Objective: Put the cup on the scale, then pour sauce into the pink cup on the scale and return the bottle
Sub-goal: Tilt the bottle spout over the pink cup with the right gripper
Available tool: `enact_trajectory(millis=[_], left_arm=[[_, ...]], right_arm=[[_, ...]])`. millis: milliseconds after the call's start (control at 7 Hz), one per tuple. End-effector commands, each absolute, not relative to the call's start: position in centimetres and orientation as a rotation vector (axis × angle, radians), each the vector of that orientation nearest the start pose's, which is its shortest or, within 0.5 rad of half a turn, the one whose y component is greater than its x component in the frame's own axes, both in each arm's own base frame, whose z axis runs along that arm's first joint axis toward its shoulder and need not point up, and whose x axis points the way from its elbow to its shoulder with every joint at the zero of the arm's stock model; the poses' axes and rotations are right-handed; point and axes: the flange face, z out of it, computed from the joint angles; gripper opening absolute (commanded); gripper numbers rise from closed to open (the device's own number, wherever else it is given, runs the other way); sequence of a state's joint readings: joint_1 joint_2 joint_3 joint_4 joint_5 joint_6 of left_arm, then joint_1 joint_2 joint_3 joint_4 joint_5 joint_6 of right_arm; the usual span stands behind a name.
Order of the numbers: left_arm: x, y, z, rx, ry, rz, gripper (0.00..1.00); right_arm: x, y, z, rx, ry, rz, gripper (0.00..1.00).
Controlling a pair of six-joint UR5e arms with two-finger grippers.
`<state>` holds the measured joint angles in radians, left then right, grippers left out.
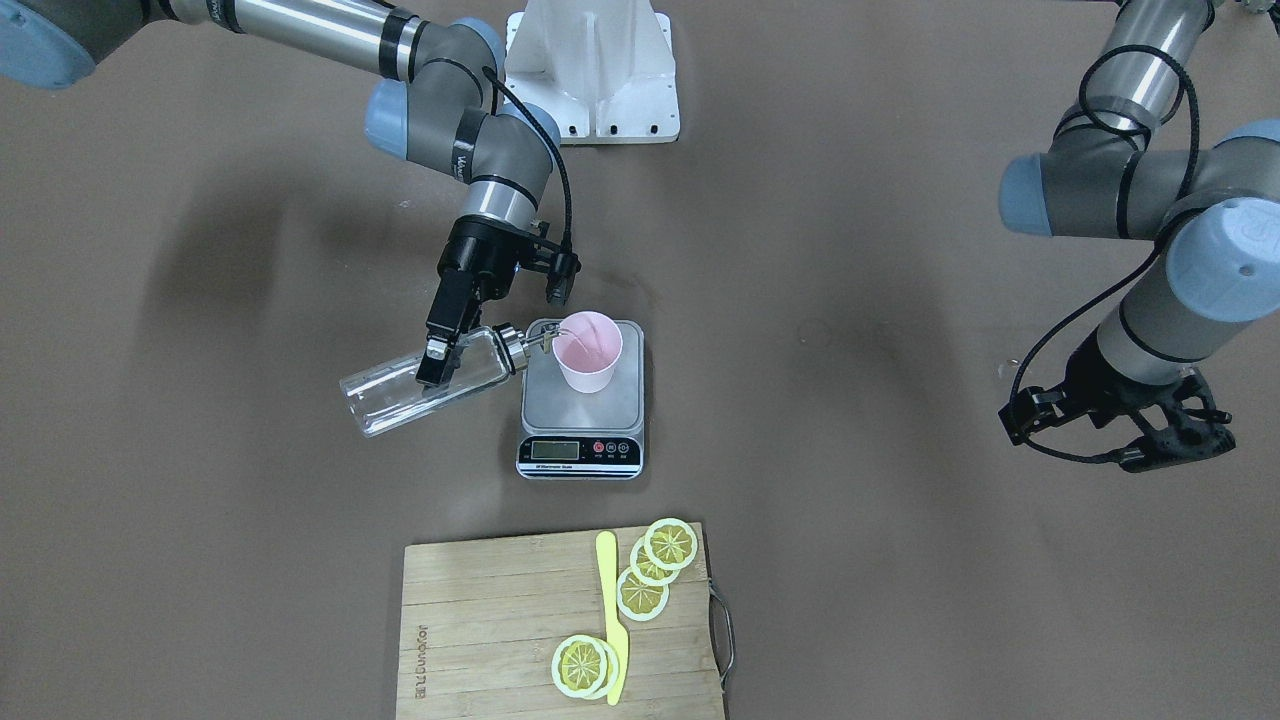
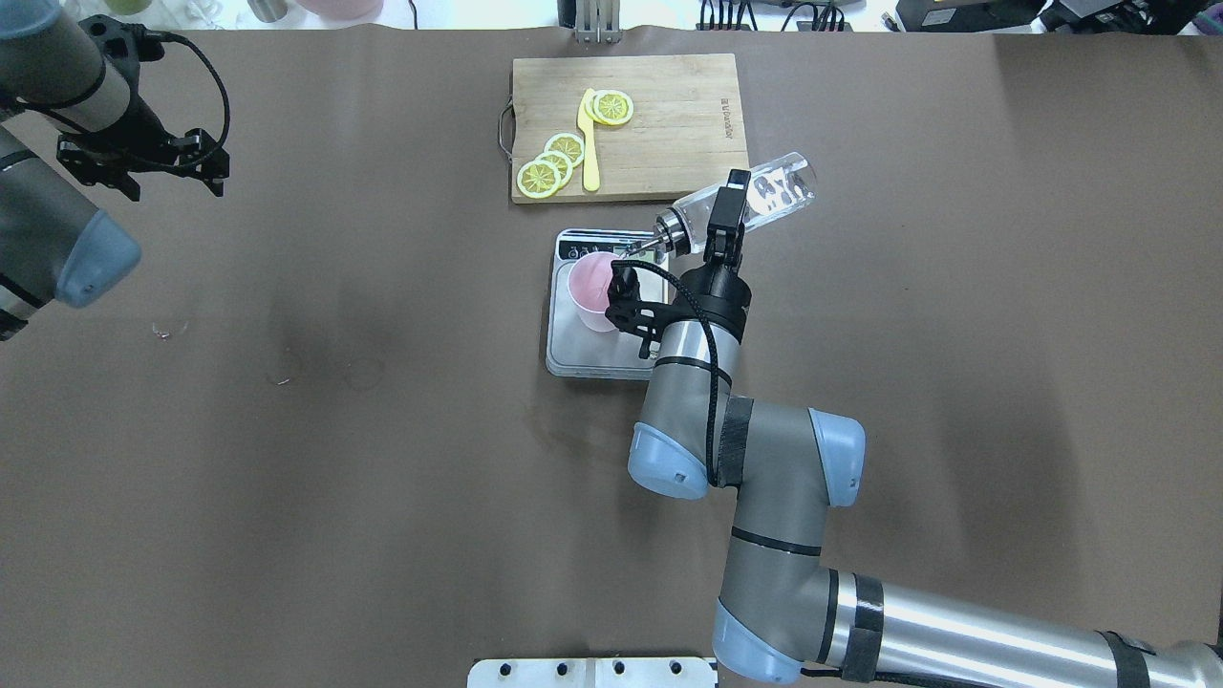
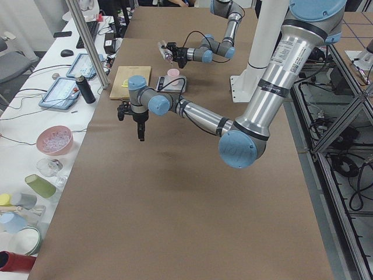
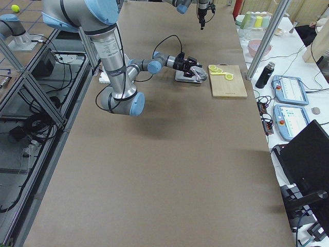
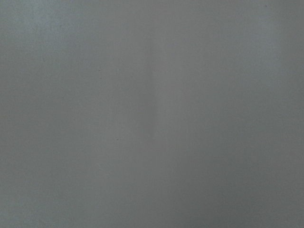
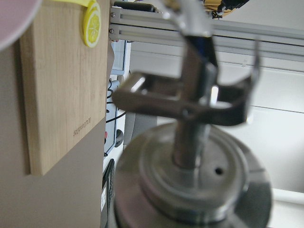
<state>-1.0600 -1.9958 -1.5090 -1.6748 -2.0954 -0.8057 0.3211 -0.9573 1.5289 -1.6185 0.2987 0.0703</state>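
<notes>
The pale pink cup [image 1: 588, 352] stands upright on the grey steel platform of the scale [image 1: 580, 412]. My right gripper [image 1: 440, 360] is shut on the clear glass bottle [image 1: 380, 402] and holds it tipped almost level, left of the scale in the front-facing view. The metal spout [image 1: 512, 345] reaches over the cup's rim. I cannot make out the clear sauce. From overhead, the bottle [image 2: 779, 191] slants down toward the cup [image 2: 590, 287]. The spout [image 6: 190, 118] fills the right wrist view. My left gripper [image 1: 1170, 445] hangs far off to the side, its fingers wide open.
A wooden cutting board [image 1: 500, 630] lies in front of the scale with lemon slices [image 1: 670, 545] and a yellow knife [image 1: 612, 620] on it. The white robot base [image 1: 595, 70] stands behind the scale. The left wrist view shows only bare brown table.
</notes>
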Motion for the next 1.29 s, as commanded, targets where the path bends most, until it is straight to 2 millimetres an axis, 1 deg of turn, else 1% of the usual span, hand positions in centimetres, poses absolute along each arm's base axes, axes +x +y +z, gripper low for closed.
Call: enact_trajectory(millis=[0, 143, 286, 571, 714, 857, 1000, 1143], left_arm=[[25.5, -62.5, 44.2, 0.045, 0.686, -0.162, 0.99], [25.5, -62.5, 44.2, 0.045, 0.686, -0.162, 0.99], [25.4, -62.5, 44.2, 0.046, 0.685, -0.162, 0.99], [25.5, -62.5, 44.2, 0.045, 0.685, -0.164, 0.99], [25.5, -62.5, 44.2, 0.045, 0.685, -0.164, 0.99], [25.5, -62.5, 44.2, 0.045, 0.685, -0.164, 0.99], [25.5, -62.6, 44.0, 0.049, 0.688, -0.163, 0.99], [25.6, -62.7, 43.5, 0.055, 0.692, -0.162, 0.99]], right_arm=[[-56.7, -42.4, 26.9, 1.155, 0.686, -0.647, 0.00], [-56.1, -41.9, 26.0, 1.179, 0.612, -0.595, 0.00], [-55.9, -41.6, 26.0, 1.169, 0.515, -0.567, 0.00], [-55.4, -41.1, 25.3, 1.166, 0.308, -0.429, 0.00], [-54.4, -40.8, 23.9, 1.155, 0.193, -0.373, 0.00], [-51.9, -41.4, 22.5, 1.134, 0.082, -0.345, 0.00], [-47.6, -41.5, 24.0, 1.126, -0.047, -0.312, 0.00], [-43.8, -42.1, 26.7, 1.093, -0.134, -0.307, 0.00]])
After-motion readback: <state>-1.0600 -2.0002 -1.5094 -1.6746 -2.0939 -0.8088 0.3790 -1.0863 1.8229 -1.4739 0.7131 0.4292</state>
